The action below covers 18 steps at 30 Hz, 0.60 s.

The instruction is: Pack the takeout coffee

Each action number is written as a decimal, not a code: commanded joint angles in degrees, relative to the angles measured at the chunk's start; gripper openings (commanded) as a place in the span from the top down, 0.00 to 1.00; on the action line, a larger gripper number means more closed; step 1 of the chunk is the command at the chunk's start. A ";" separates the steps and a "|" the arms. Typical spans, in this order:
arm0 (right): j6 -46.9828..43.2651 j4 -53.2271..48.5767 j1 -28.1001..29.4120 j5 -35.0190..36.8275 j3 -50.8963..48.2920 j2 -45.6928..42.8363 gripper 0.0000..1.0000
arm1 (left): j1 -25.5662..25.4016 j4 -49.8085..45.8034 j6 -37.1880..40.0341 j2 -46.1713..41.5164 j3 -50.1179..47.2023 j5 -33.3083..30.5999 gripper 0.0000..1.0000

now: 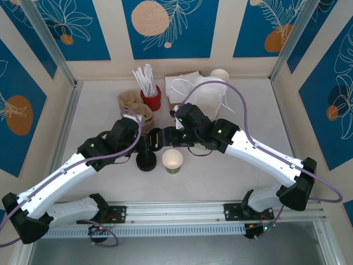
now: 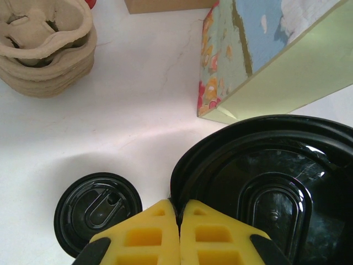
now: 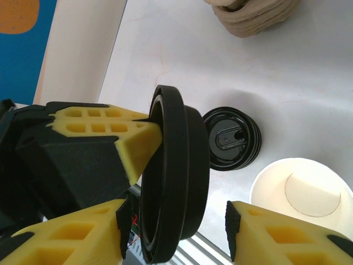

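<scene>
Leftmost, stack of pulp trays [image 1: 135, 105], then red cup [image 1: 151, 99] w/ white sticks. L gripper [image 2: 179, 212] reaches in well above table, jaws pinching rim of 1 black lid [image 3: 174, 176]. A stack of lids lies flat on table. Takeout coffee cup [image 1: 172, 160] stands uncapped just beside it, white inside. R gripper [image 3: 175, 210] has jaws spread either side of held lid.

White marbled tabletop [image 1: 215, 176], evenly lit; cream walls [image 1: 115, 33] carry blue leaf-print panels [image 1: 83, 27] with orange discs; aluminium corner posts [image 1: 52, 47].
</scene>
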 commanded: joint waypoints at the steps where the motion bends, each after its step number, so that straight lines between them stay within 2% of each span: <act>1: -0.82 -1.93 0.08 1.17 2.23 0.89 0.52 | -1.09 -0.20 1.11 0.06 2.39 -1.15 0.94; 12: 0.20 -2.24 -0.61 0.73 1.85 0.80 0.65 | -2.34 0.83 1.64 -0.93 2.58 -0.55 0.94; 16: 0.48 -1.98 -1.25 -0.22 1.04 -0.17 0.84 | -2.36 1.25 2.49 -1.94 2.16 -0.07 0.90; 18: 0.79 -1.88 -1.73 -0.76 0.31 -0.91 0.89 | -2.35 2.02 3.29 -2.92 1.76 0.91 0.80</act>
